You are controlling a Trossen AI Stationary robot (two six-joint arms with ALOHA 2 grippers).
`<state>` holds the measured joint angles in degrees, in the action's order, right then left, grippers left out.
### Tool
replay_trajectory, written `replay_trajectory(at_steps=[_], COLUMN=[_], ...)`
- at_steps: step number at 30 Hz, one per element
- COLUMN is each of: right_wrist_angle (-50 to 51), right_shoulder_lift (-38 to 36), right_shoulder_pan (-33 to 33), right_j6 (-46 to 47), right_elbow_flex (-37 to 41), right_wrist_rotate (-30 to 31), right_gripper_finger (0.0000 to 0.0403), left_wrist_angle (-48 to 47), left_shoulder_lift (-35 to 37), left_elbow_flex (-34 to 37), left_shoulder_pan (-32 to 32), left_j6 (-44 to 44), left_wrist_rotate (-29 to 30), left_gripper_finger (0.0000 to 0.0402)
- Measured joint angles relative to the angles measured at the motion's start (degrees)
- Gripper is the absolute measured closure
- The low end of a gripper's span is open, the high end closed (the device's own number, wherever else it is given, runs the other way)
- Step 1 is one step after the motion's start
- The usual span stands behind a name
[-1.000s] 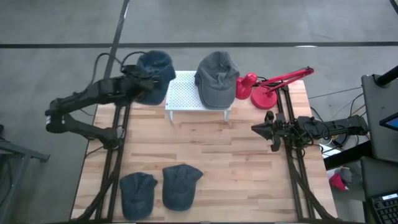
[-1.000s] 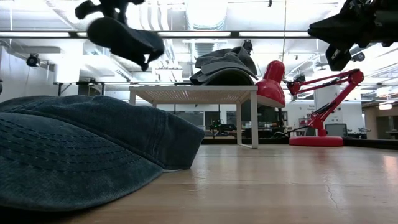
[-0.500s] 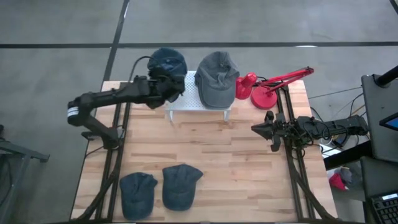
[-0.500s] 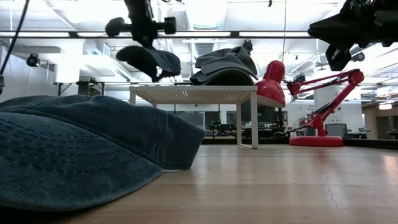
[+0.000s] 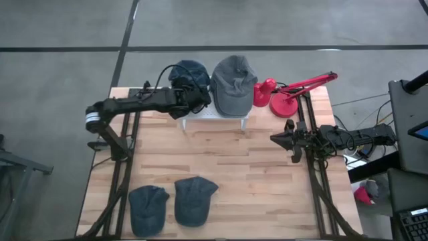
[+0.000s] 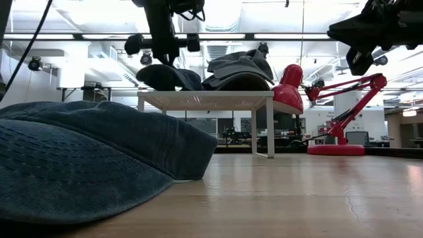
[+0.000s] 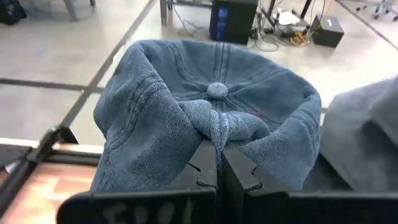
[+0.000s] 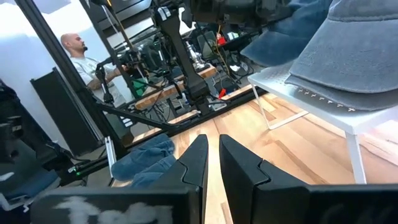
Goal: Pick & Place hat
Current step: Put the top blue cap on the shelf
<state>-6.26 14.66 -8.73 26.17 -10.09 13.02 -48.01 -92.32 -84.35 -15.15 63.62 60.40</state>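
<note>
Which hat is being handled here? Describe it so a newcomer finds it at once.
Find the white rack at the table's far edge, next to the red lamp. Two hats sit on it; the handled one is the blue hat, beside the grey hat. Only it is pinched by the left gripper.

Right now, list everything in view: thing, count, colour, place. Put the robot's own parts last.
Blue hat: one, denim blue, over the rack's left part, pinched in the left gripper.
Grey hat: one, grey, on the rack's right part.
Rack: one, white, perforated, far middle of the table.
Spare hats: two, dark blue, side by side at the near left edge.
Lamp: one, red, far right, beside the rack.
Table: one, light wood.
Person: one, seated in the room beyond, in the right wrist view.
Left gripper: dark, jaws closed on a fold of the blue hat.
Right gripper: dark, over the table's right side, holding nothing.
</note>
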Motion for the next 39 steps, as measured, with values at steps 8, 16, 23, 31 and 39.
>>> replay_trajectory(at_steps=[8,16,23,31,39], right_wrist_angle=[0.00,0.00,0.00,0.02,0.02], right_shoulder_lift=[0.00,0.01,-0.01,-0.01,-0.01], right_shoulder_pan=[0.02,0.01,0.00,0.01,0.02], right_j6=[-0.05,-0.22,-0.20,-0.20,-0.20], right_elbow_flex=[0.00,0.00,0.00,0.00,0.00], right_wrist_rotate=[0.02,0.03,0.04,0.07,0.07], right_gripper_finger=[0.0364,0.0364,0.0365,0.0364,0.0364], left_wrist_angle=[0.03,0.18,0.28,0.27,-0.13], left_shoulder_lift=[-1.54,-2.05,-2.03,-1.99,-1.88], left_elbow_flex=[0.08,0.10,0.13,0.13,0.13], left_shoulder_pan=[0.80,1.24,1.46,2.37,2.68], left_j6=[2.56,3.38,3.79,3.73,1.30], left_wrist_rotate=[-2.08,-4.41,-7.46,-9.64,-9.83], left_gripper_finger=[0.0401,0.0400,0.0387,0.0372,0.0359])
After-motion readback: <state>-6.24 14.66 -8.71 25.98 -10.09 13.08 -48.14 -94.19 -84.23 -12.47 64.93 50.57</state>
